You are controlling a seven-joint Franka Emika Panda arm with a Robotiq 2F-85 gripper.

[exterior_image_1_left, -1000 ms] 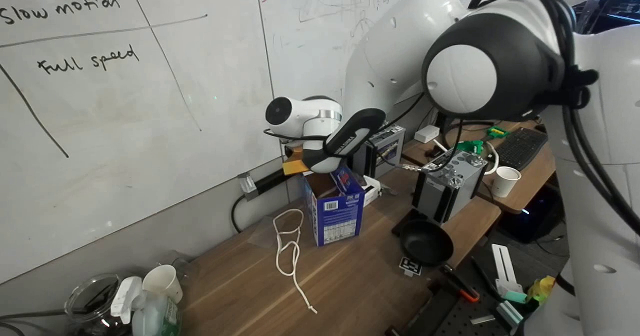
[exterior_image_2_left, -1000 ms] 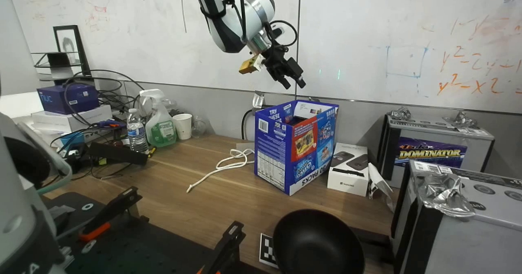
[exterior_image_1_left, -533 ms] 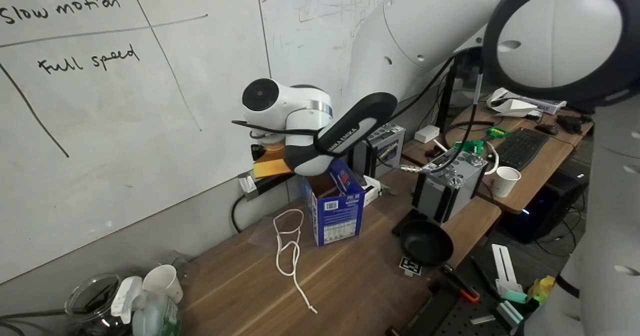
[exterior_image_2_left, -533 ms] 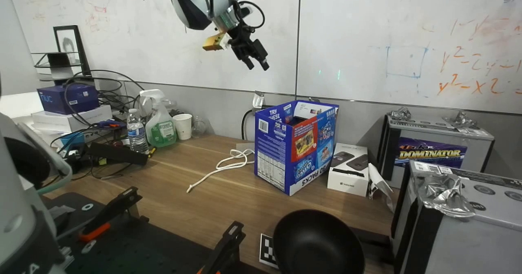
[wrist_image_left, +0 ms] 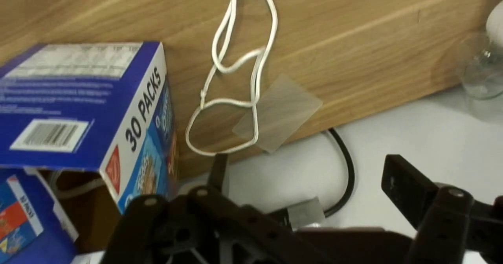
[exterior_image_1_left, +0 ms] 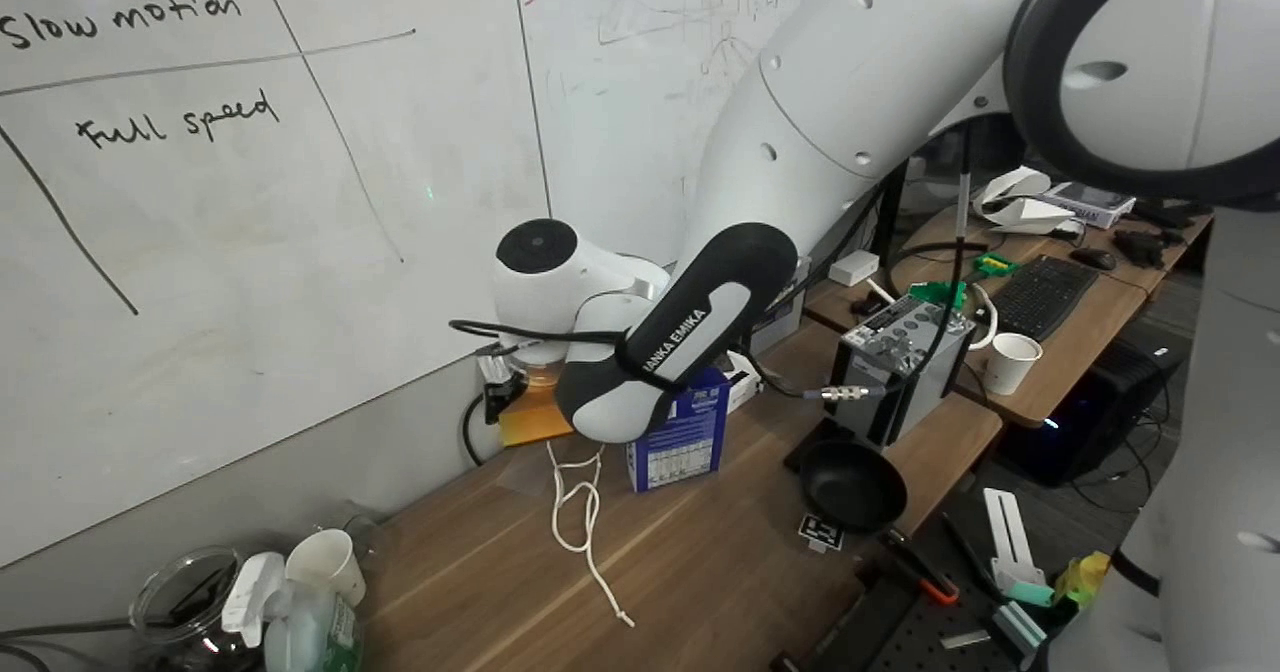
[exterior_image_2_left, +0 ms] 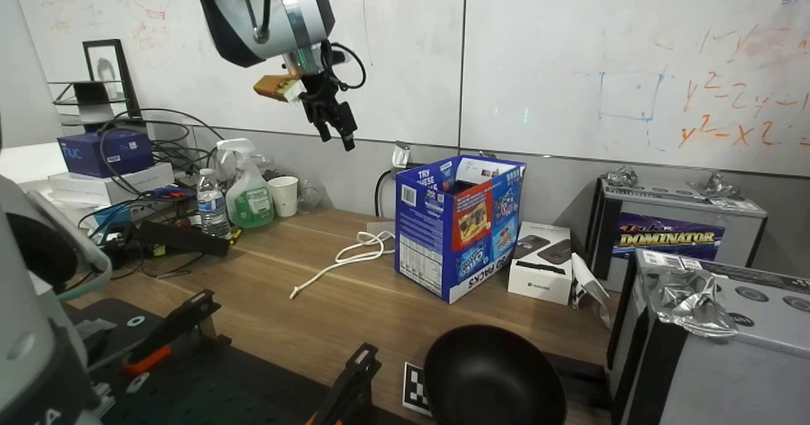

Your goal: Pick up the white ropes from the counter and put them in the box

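A white rope point(exterior_image_2_left: 338, 262) lies in loose loops on the brown counter point(exterior_image_2_left: 297, 324), beside the upright blue box point(exterior_image_2_left: 424, 222). From the wrist, this rope point(wrist_image_left: 257, 85) shows just beyond the left fingertip, and another white cord point(wrist_image_left: 74, 189) is visible inside the box's open top. My gripper point(exterior_image_2_left: 337, 139) hangs in the air, well above the counter and to the left of the box in that exterior view. Its jaws stand wide apart with nothing between them in the wrist view point(wrist_image_left: 308, 164). In an exterior view the arm covers part of the box point(exterior_image_1_left: 690, 442) and the rope's upper end.
The whiteboard wall runs along the counter's back edge, with a black cable point(wrist_image_left: 347, 169) by it. A spray bottle point(exterior_image_2_left: 249, 191) and paper cup point(exterior_image_2_left: 285, 196) stand left, a white carton point(exterior_image_2_left: 541, 273) right of the box. A black pan point(exterior_image_2_left: 493, 374) sits in front.
The gripper has travelled away from above the box toward the rope's side, rising a little and then coming down. It stays open. Rope and box have not moved.
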